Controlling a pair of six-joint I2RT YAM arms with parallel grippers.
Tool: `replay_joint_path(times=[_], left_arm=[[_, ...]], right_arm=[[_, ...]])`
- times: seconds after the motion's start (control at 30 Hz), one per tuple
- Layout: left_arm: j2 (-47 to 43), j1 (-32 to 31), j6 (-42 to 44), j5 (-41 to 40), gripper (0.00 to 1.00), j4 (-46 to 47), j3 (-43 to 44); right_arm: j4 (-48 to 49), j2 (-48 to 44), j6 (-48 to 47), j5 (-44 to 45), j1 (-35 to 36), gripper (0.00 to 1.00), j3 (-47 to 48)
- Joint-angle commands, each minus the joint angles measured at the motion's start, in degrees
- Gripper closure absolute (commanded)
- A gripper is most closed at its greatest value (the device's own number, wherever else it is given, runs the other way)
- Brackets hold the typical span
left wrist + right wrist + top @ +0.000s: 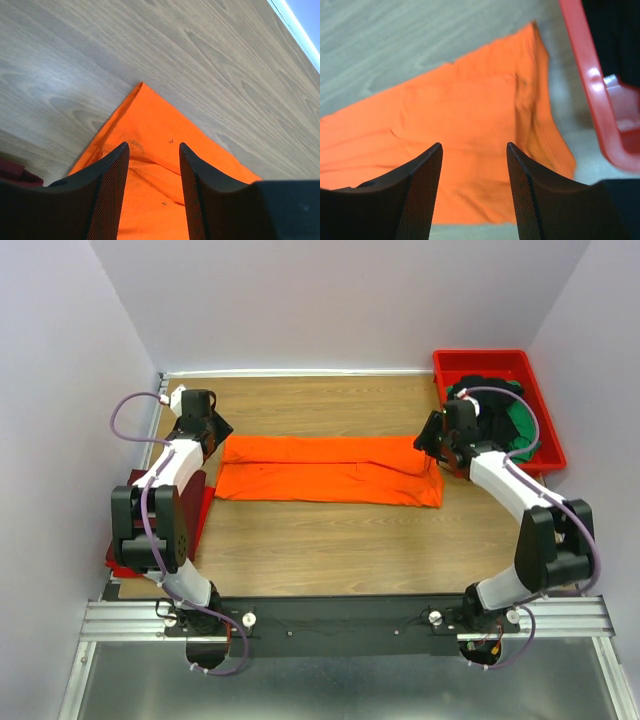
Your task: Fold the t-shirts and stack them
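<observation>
Left gripper (pixel 153 146), right gripper (pixel 474 145) both spread above orange t-shirt (pixel 330 472), folded into long band.

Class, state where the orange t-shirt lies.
In the top view the orange t-shirt lies centrally between the left claw and right claw, left of the red tray.

White-and-black arms (pixel 175 465), lilac cables (pixel 113 423), black meshed jaws

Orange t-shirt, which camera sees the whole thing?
The top external view: the orange t-shirt lies there whole, a long folded strip on the wooden table. The left wrist view shows only one pointed corner; the right wrist view shows just its end near the red tray.
</observation>
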Motion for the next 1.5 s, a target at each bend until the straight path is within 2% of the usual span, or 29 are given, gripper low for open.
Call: replay_joint_path(times=[0.0,0.13,0.3,0.67,0.83,1.1,1.13,1.2,1.3,1.47], left_arm=[[-0.33,-2.34,2.85,2.73,0.47,-0.92,2.15],[-0.06,-4.46,5.14,6.43,0.48,-1.71,3.20],[-0.59,-7.45,7.60,10.11,0.48,-2.68,3.74],[-1.03,-9.57,9.45,12.23,0.48,-3.29,3.91],[-0.24,-9.57,9.54,12.85,0.48,-3.12,3.91],[0.02,-9.57,9.62,13.11,0.48,-2.77,3.74],[0.11,-9.57,9.71,13.11,0.48,-2.85,3.65],[-0.15,-9.57,9.62,13.11,0.48,-2.77,3.30],[-0.41,-9.57,9.54,13.28,0.48,-2.41,3.03],[-0.50,-9.57,9.54,13.46,0.48,-2.33,3.12]], right_arm=[[1.53,6.58,-1.34,0.79,-0.19,0.39,6.68],[1.88,14.40,-3.62,1.15,-0.28,0.41,12.48],[1.80,21.60,-4.42,5.36,-0.19,0.41,14.70],[1.88,25.40,-3.80,5.28,-0.28,0.44,14.17],[2.06,25.23,-3.10,3.96,-0.19,0.55,13.65],[2.23,23.91,-2.31,0.36,-0.19,0.85,12.42],[2.23,23.47,-2.22,0.27,-0.28,0.86,12.24],[2.15,22.77,-1.87,1.14,-0.28,0.84,11.80],[2.23,22.76,-1.87,2.38,-0.28,0.71,12.06],[2.94,23.73,-3.36,-0.96,0.16,0.61,14.35]])
